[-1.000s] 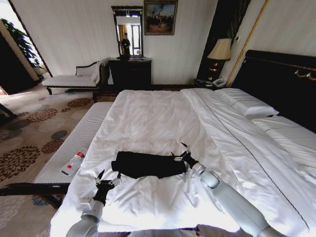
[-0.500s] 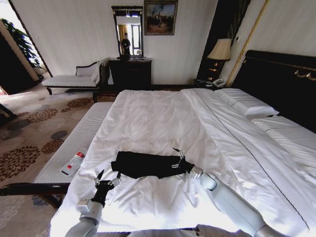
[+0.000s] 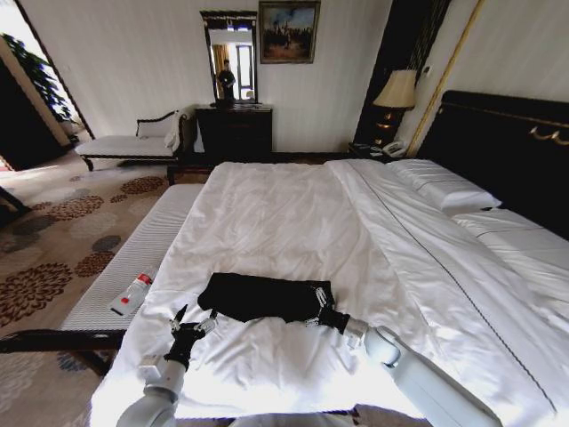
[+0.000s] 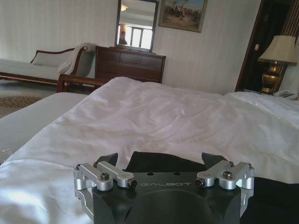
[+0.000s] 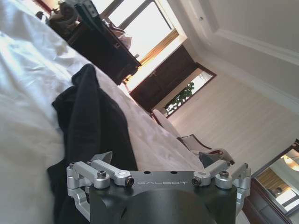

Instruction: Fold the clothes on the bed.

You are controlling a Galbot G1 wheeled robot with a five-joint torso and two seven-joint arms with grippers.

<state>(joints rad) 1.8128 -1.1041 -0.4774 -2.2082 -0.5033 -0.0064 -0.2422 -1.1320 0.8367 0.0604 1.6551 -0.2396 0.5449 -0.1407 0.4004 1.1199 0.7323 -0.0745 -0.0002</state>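
Observation:
The clothes are one black T-shirt [image 3: 258,296], lying as a folded strip across the near part of the white bed [image 3: 267,205]. My right gripper [image 3: 316,306] sits at the strip's right end, open, its fingers spread around the cloth edge. In the right wrist view the black shirt [image 5: 93,116] runs out ahead of the open right gripper [image 5: 156,158]. My left gripper [image 3: 192,322] hovers open over the duvet just short of the strip's left end. In the left wrist view the shirt [image 4: 154,162] lies right in front of the open left gripper [image 4: 161,161]. The lettering is hidden.
A narrow white-cushioned bench [image 3: 142,249] runs along the bed's left side with a small bottle [image 3: 133,294] on it. Pillows [image 3: 444,189] and a dark headboard [image 3: 507,142] are at the right. A dresser [image 3: 233,132], chaise [image 3: 124,142] and lamp [image 3: 396,91] stand by the far wall.
My right gripper has moved back toward me along the shirt's right end. The left gripper has hardly moved.

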